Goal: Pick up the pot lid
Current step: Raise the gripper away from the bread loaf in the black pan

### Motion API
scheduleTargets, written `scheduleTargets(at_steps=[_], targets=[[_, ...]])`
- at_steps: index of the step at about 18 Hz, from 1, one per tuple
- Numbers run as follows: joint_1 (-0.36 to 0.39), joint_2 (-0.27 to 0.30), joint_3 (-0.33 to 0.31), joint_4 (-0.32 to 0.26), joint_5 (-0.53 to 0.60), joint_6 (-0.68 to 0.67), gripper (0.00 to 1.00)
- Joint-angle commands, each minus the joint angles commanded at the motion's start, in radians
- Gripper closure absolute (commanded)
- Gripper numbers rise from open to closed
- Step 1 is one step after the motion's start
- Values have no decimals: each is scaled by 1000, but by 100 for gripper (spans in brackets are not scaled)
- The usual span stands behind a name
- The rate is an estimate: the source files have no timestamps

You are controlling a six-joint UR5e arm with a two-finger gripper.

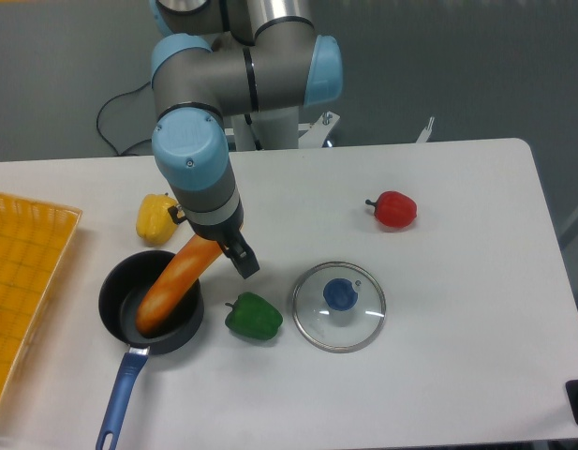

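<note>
While the clear, round pot lid lies blue knob up, the end effector gapes wide.

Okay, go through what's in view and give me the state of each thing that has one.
Gripper, open
Glass lid, flat on the table, knob up, off the pan
Black pan, upright, uncovered
Orange item, partly inside the pan, tilted
Green pepper, looks whole
Red pepper, looks whole
</note>
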Motion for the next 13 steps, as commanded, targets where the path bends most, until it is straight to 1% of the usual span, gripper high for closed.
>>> scheduleTargets(at_steps=[3, 7, 9, 10, 11, 12, 13], targets=[[0, 0, 0, 2, -2, 0, 0], [9, 2, 0, 0, -67, -2, 0], [9, 0, -12, 3, -74, -3, 0], [9, 2, -24, 17, -74, -6, 0], [12, 12, -52, 52, -74, -8, 0], [17, 26, -76, 110, -75, -12, 0], [21, 32, -101, 142, -84, -20, 0]])
